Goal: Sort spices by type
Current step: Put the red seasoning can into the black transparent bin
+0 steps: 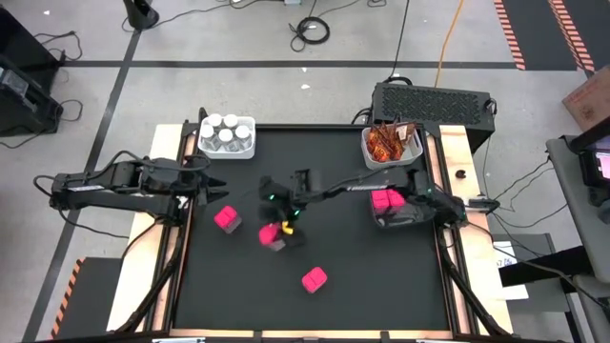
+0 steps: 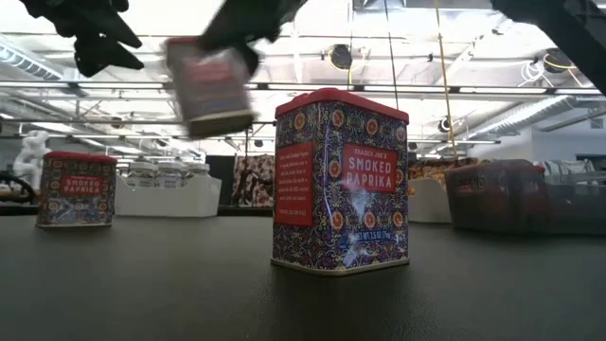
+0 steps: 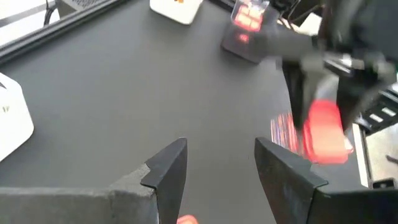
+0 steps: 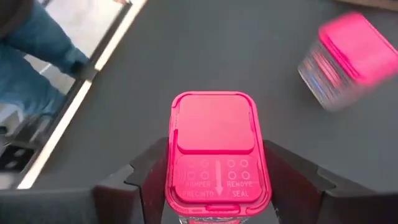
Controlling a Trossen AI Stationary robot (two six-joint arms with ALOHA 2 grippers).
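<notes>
The spices are pink-lidded patterned tins, white-capped jars and orange-brown sachets. My right gripper (image 1: pixel 278 227) is at mid-table, shut on one pink tin (image 4: pixel 214 149). That tin shows blurred and raised in the low view (image 2: pixel 208 85). Two more tins stand upright on the mat, one toward the left (image 1: pixel 226 217) and one near the front (image 1: pixel 315 279). The front one is the big tin in the low view (image 2: pixel 339 180). Other pink tins (image 1: pixel 386 200) sit in a dark bin. My left gripper (image 1: pixel 212 186) is open over the mat's left side, touching nothing. My right gripper pinches the pink tin between its two fingers (image 4: pixel 149 177), one on each side wall just under the lid (image 4: pixel 214 186). The fingers come from above, pointing down. The tin is upright and lifted clear of the mat (image 2: pixel 208 85).
A white bin of jars (image 1: pixel 227 135) stands at the far left corner. A white bin of sachets (image 1: pixel 391 143) stands at the far right. The dark bin (image 1: pixel 400 222) sits at the right edge. A person's legs (image 4: pixel 31 37) show beyond the table.
</notes>
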